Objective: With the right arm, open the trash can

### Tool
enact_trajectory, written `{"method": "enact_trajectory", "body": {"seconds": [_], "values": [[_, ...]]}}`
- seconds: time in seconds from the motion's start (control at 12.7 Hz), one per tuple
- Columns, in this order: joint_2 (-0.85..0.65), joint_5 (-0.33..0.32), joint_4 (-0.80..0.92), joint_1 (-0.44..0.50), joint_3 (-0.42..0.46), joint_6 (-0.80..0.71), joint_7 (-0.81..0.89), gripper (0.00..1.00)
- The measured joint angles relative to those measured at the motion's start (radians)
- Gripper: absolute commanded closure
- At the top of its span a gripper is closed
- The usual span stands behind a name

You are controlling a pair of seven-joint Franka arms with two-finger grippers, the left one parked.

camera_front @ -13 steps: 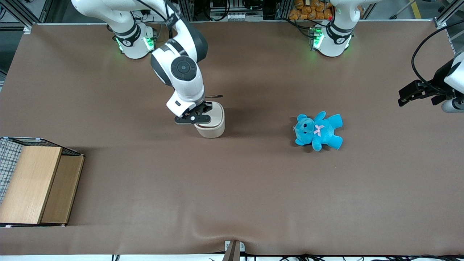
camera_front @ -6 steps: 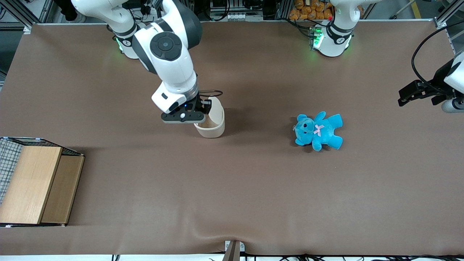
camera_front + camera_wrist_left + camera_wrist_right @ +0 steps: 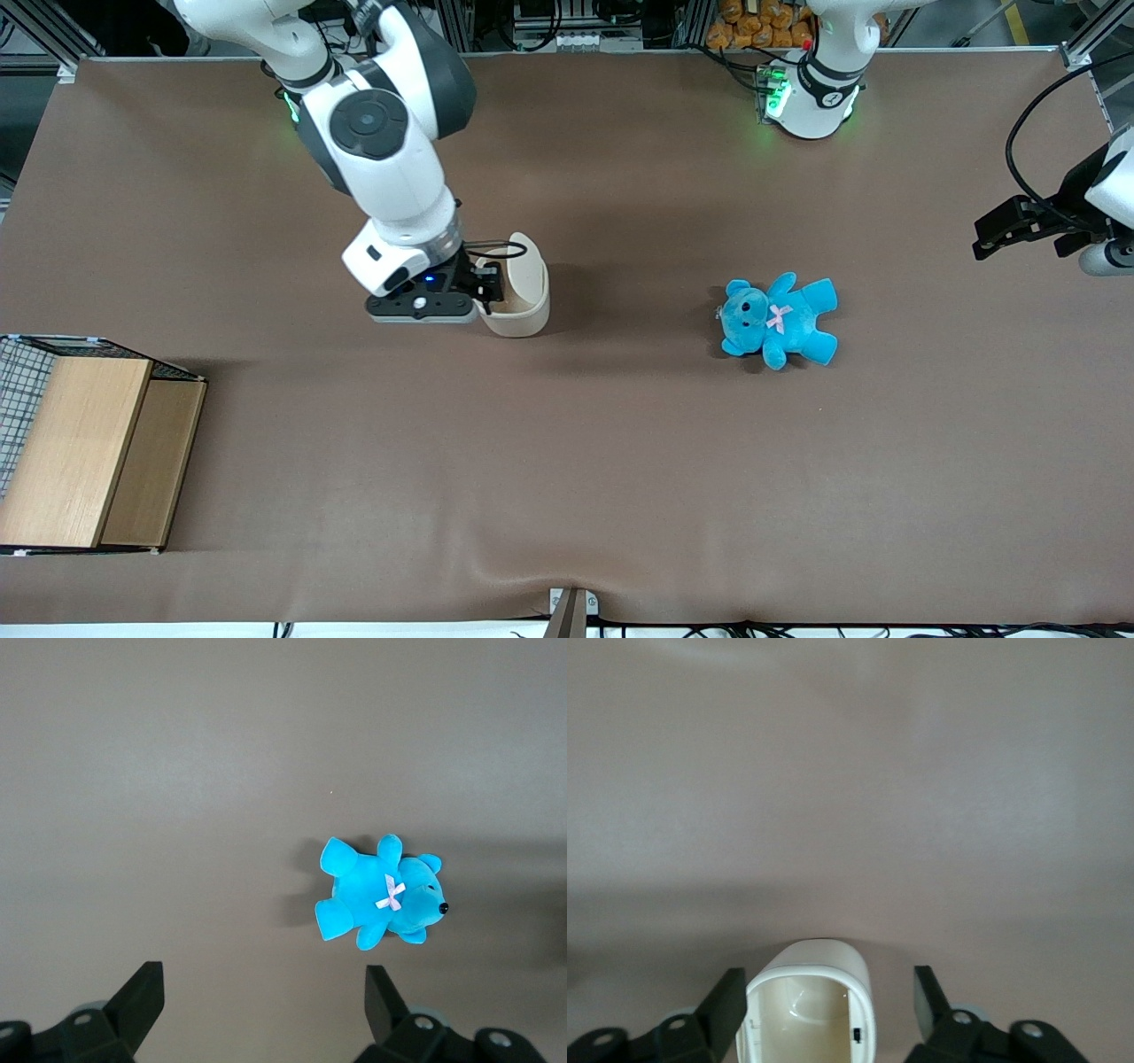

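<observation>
Centre of the frame blocked by the trash can [image 3: 523, 315], lid [image 3: 524, 266] standing upright over the rim, mouth open from above. Crowded further by the gripper [image 3: 483, 288], fingers spread wide, hanging at the can's rim on the working arm's side, and by the right arm [image 3: 390, 168] slanting down from the upper frame. Elsewhere only the blue teddy bear [image 3: 780, 319] toward the parked arm's end and the wooden box [image 3: 80, 452] low at the working arm's end. Broad bare table [image 3: 567, 461] across the lower frame.

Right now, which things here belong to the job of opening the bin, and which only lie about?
Belong to the job:
- trash can, lid already raised
- gripper, open, beside the can's rim

Just lying about:
- blue teddy bear, toward the parked arm's end
- wooden box, nearer the front camera
</observation>
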Motion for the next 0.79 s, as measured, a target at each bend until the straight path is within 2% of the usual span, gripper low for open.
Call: {"method": "enact_trajectory", "body": {"seconds": [0.39, 0.79], "values": [[-0.149, 0.000, 0.032, -0.108, -0.009, -0.230, -0.221, 0.00], [-0.257, 0.013, 0.042, -0.202, -0.080, -0.397, -0.459, 0.00]]}}
